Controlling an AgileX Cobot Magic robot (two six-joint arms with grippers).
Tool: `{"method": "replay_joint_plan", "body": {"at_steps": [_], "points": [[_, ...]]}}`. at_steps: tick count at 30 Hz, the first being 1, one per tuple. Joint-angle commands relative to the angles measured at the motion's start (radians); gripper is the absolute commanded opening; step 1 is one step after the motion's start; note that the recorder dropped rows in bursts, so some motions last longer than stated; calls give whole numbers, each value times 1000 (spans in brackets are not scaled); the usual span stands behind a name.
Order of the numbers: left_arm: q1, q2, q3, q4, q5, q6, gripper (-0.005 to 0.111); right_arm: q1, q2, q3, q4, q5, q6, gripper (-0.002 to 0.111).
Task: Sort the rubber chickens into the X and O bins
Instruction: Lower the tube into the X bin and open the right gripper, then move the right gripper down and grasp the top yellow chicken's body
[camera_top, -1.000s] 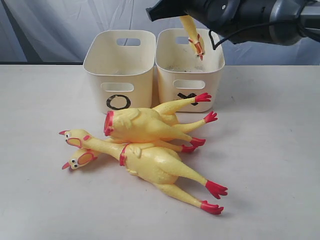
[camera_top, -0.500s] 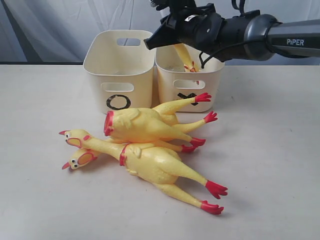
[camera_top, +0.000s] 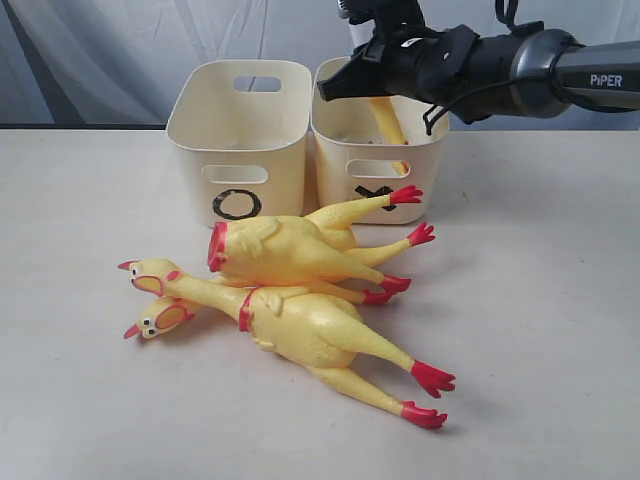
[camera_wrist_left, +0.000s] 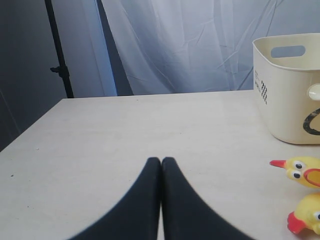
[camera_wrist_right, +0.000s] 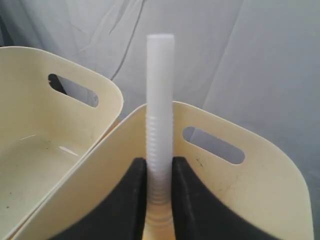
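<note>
**Placing a small rubber chicken (camera_top: 385, 118) in the X bin (camera_top: 335, 170).** We show the right claw (camera_wrist_right: 159, 164) directly above the X bin, clamped on a ribbed part of the toy that the wrist view washes out to white. In the exterior view the yellow body hangs from the claw and dips below the X bin's rim; we cannot tell whether it touches the floor of the bin. The O bin (camera_top: 280, 190) stands just beside the X bin, their walls touching or nearly so. At least 2 larger rubber chickens (camera_top: 295, 255) lie heaped on the surface (camera_top: 540, 300) in front of the X bin, 1 red foot reaching up across its marked wall. The left claw (camera_wrist_left: 161, 162) is held above the surface, well away from the X bin on the far side of the O bin, its 2 fingers pressed together on nothing. We judge the step to be the release. It is best done by lowering until most of the toy sits inside the walls, parting the fingers fully so the soft rubber does not cling, then rising straight up, clear of the rim and the shared wall, so that nothing tips into the O bin.
</note>
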Motion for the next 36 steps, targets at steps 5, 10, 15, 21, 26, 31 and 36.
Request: {"method": "replay_joint_plan", "body": {"at_steps": [5,10,15,21,26,31,36], "points": [[-5,-4,2,-6,-5,0,0,-5,22,-8,-1,10,-9,26],[-5,-4,2,-6,-5,0,0,-5,28,-8,-1,8,-9,51],[-5,-4,2,-6,-5,0,0,-5,28,-8,-1,20,-9,51],[-5,-4,2,-6,-5,0,0,-5,-10,-8,-1,67,-9,51],[-5,-4,2,-6,-5,0,0,-5,-75,-8,-1,158,-9,51],[-5,-4,2,-6,-5,0,0,-5,-173,-8,-35,368,-9,51],[-5,-4,2,-6,-5,0,0,-5,-272,-8,-73,648,-9,51]]}}
